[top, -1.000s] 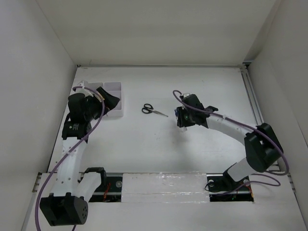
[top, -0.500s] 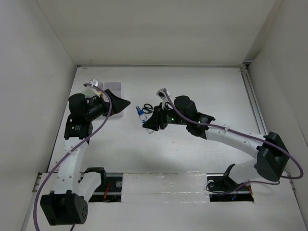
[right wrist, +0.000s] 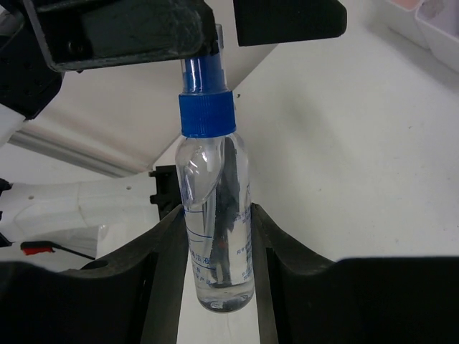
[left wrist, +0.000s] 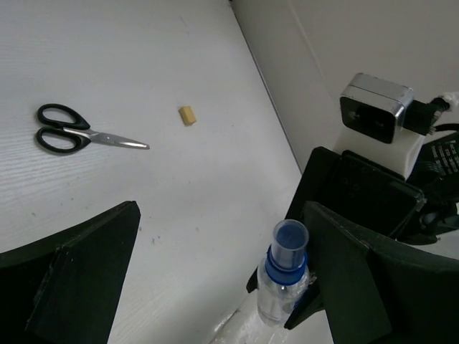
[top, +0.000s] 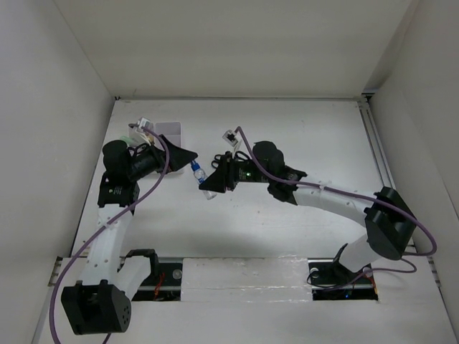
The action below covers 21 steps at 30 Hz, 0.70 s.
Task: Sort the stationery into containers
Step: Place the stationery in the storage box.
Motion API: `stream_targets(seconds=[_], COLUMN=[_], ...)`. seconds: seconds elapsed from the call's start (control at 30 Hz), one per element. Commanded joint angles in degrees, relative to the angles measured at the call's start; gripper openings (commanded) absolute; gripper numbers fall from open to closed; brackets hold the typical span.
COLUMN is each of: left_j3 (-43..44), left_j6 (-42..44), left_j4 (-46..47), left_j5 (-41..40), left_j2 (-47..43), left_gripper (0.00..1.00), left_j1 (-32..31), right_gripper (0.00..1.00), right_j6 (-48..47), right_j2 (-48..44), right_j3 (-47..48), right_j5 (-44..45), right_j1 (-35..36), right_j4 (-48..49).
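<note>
My right gripper (top: 209, 183) is shut on a clear tube with a blue cap (top: 198, 172) and holds it above the table, cap pointing at my left gripper (top: 188, 156). In the right wrist view the tube (right wrist: 215, 222) stands between my two fingers (right wrist: 163, 269). My left gripper (left wrist: 215, 287) is open, and the tube's cap (left wrist: 287, 247) sits between its jaws, close to the right finger (left wrist: 358, 287). Black-handled scissors (left wrist: 72, 136) lie on the table behind. The white organiser tray (top: 171, 128) is behind the left gripper, partly hidden.
A small tan block (left wrist: 187, 115) lies on the table beyond the scissors. White walls enclose the table on the left, back and right. A corner of the tray (right wrist: 422, 30) shows at the top right of the right wrist view.
My right arm has swung left, carrying the tube from mid-table to the left gripper. My left gripper has turned from the tray to face right. The scissors are now partly hidden under the right arm.
</note>
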Motion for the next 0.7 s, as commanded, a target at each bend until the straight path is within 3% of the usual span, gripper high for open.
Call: stream_targets(seconds=[0.0, 0.27, 0.5, 0.57, 0.6, 0.67], left_j3=[0.2, -1.9, -2.4, -2.4, -2.4, -2.9], left_j6=[0.4, -2.6, -3.1, -3.1, -3.1, -3.1], left_j4=[-0.3, 6.2, 7.0, 7.7, 8.3, 8.3], left_j5=[-4.3, -0.1, 1.9, 2.4, 3.0, 3.0], left_j2=[-1.5, -1.5, -2.0, -2.0, -2.0, -2.0], left_gripper=[0.95, 0.95, 0.93, 0.85, 0.73, 0.58], left_j1=[-0.1, -0.1, -0.1, -0.1, -0.1, -0.1], right_gripper=[0.00, 0.00, 0.00, 0.00, 0.00, 0.00], right_j6=[1.0, 2.4, 9.6, 10.8, 10.8, 12.3], right_j2=[-0.5, 3.2, 6.6, 7.1, 7.1, 7.1], right_j3=[3.5, 5.4, 6.0, 6.0, 6.0, 6.0], right_j5=[-0.5, 1.8, -0.5, -0.5, -0.5, -1.7], right_j1=[-0.1, -0.1, -0.1, -0.1, -0.1, -0.1], right_j4=[7.3, 8.2, 19.2, 20.8, 20.8, 23.3])
